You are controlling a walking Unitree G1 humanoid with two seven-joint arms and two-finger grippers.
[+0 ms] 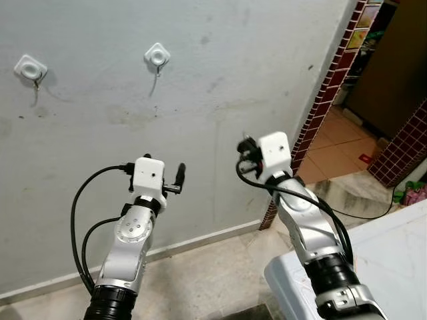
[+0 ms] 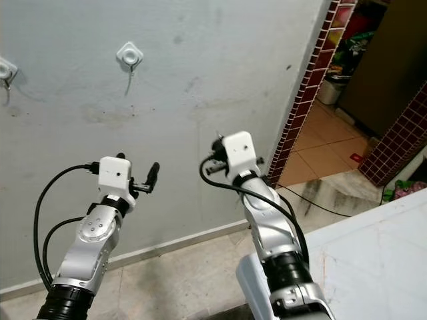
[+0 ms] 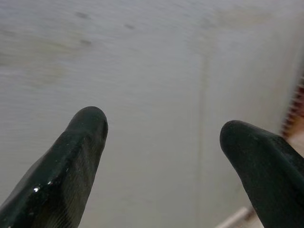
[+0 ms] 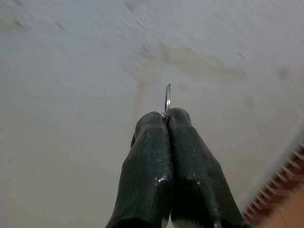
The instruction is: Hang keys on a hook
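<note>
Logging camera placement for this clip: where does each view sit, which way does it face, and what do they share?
Left eye view: head camera, facing the grey wall with two hooks; both silver arms show, left gripper raised.
Right eye view: same head, same scene, the doorway to the right.
Left wrist view: along its open jaws toward the wall.
Right wrist view: along the right gripper, jaws shut on a key ring.
Shared: all four views show the wall.

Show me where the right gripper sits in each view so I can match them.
Left eye: right gripper, centre, below the wall hook.
Right eye: right gripper, centre, below the same hook.
Left wrist: not in it.
Right wrist: fingers pinching a key ring.
Shared landmark: the hook.
</note>
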